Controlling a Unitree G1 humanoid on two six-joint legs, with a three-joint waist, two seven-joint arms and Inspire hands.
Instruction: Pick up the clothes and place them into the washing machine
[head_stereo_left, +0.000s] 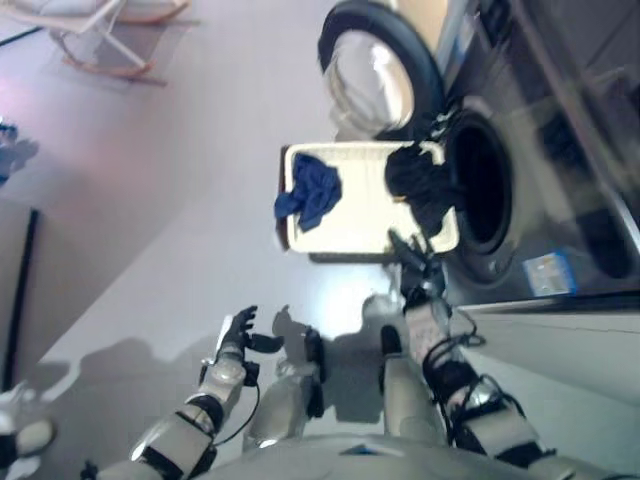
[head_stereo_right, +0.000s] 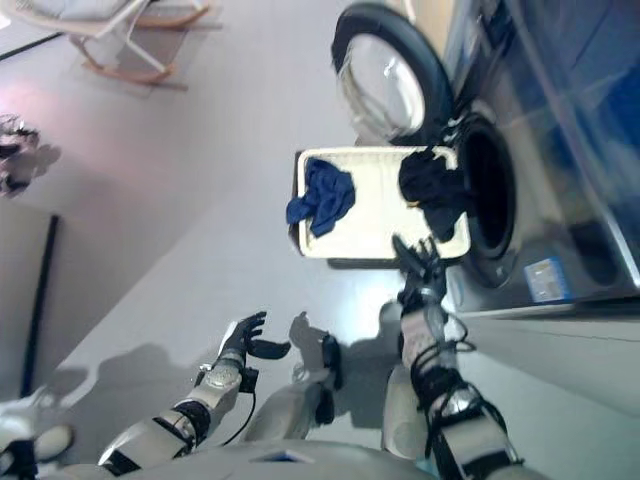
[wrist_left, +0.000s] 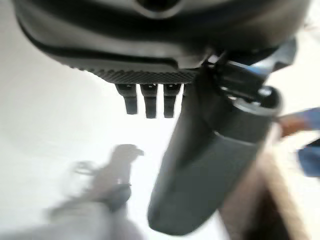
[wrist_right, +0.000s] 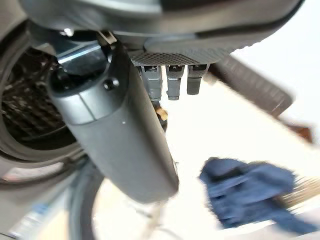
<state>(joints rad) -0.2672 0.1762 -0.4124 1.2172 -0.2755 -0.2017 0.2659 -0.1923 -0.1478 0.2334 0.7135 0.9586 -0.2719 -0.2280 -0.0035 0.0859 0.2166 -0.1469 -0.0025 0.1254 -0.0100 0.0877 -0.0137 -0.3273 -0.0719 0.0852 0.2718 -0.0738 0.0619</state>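
A cream laundry basket stands on the floor before the washing machine's dark drum opening. A blue garment lies crumpled in the basket's left part and also shows in the right wrist view. A black garment is draped over the basket's right rim, reaching toward the drum. My right hand hovers at the basket's near edge, open with straight fingers, holding nothing. Lower left, my left hand hangs open over bare floor, empty.
The washer's round door is swung open behind the basket. A pale chair frame stands at the far left. A dark strip runs along the left edge. A white surface lies at the lower right.
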